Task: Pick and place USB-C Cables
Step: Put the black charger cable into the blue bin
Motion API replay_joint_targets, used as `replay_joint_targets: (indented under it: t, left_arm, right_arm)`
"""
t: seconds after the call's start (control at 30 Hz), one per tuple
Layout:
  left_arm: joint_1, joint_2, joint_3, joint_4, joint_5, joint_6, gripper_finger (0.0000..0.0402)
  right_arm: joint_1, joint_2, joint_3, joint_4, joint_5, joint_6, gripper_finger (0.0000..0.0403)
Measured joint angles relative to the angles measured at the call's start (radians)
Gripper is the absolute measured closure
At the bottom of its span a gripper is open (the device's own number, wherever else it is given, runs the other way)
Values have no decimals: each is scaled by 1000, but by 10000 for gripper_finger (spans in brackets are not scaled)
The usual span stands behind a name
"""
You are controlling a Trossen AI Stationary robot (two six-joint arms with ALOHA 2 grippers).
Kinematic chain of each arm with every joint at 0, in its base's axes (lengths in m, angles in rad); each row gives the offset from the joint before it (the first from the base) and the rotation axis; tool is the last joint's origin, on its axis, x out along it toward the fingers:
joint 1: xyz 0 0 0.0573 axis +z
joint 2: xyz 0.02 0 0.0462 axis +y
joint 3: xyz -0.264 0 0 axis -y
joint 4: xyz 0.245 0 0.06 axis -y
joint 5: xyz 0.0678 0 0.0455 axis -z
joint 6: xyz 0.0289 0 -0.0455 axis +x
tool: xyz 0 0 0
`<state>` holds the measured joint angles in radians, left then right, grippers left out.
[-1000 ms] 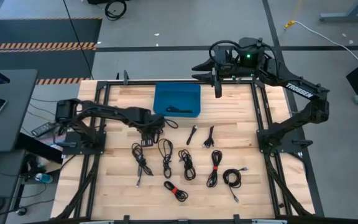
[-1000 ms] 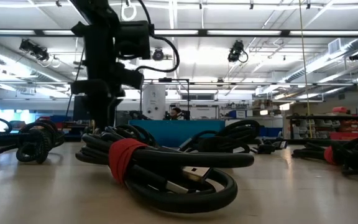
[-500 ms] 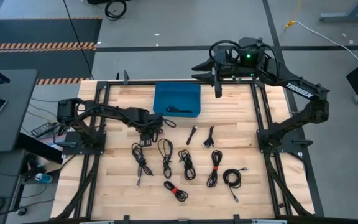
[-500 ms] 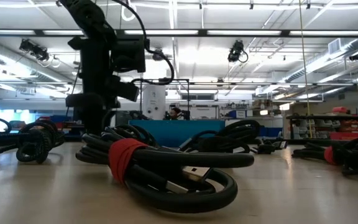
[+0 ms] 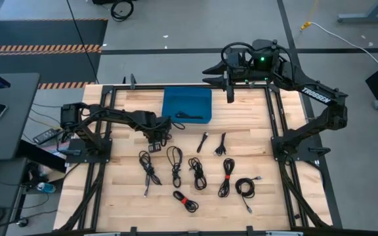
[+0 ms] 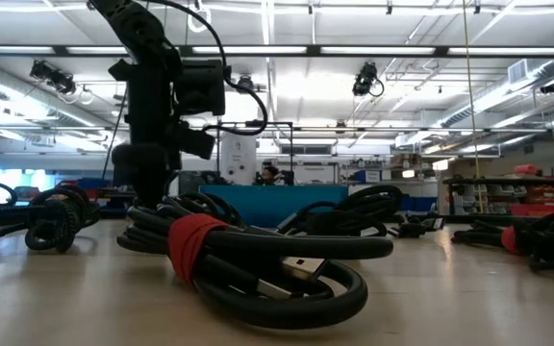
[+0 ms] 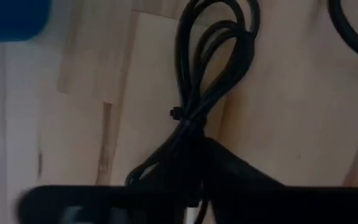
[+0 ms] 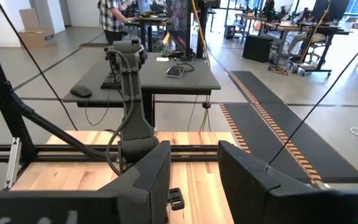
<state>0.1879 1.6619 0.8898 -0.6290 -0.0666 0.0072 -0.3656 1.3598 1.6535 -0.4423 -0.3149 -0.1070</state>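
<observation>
Several black USB-C cables lie coiled on the wooden table (image 5: 123, 196). One lies inside the blue tray (image 5: 187, 105) at the far side. My left gripper (image 5: 155, 141) points down over a separate cable near the tray and is shut on it; in the left wrist view that cable (image 7: 210, 62) shows its loop and a small tie. In the low view the left gripper (image 6: 147, 187) stands down at the table behind a red-tied cable (image 6: 248, 255). My right gripper (image 8: 194, 180) waits open, high over the far edge. My left gripper comes from above, pointing down, and closes on the cable's bundled strands (image 7: 188, 134) just beside the small tie. The fingers themselves hide the exact place of contact. The cable lies flat on the table, its loop stretched out past the fingers.
Other cables lie in rows on the near side and to the right of the held one, two with red ties (image 5: 227, 172) (image 5: 184, 198). Black frame rails (image 5: 104, 131) run along the table's left and right sides. Bare wood (image 5: 130, 108) lies left of the tray.
My left gripper has gone down toward the table, onto a separate cable near the tray. The cables lie where they were.
</observation>
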Motion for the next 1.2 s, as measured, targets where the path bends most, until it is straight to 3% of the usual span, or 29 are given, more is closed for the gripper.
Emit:
replay_joint_targets:
  t: [0.33, 0.67, 0.77, 0.9, 1.2]
  left_arm:
    - [-2, -20, 43, -27, 62, -27, 399]
    - [-1, -132, 265, -175, 53, 18, 400]
    - [-1, -135, 307, -245, 6, 30, 397]
    - [1, -136, 310, -279, -36, 27, 363]
    - [0, -128, 218, -295, -38, -65, 230]
  right_arm:
    - [0, 0, 0, 0, 15, 2, 264]
    - [0, 0, 0, 0, 15, 3, 264]
    - [0, 0, 0, 0, 15, 2, 264]
    - [0, 0, 1, -1, 7, 2, 264]
    - [0, 0, 1, -3, 0, 0, 264]
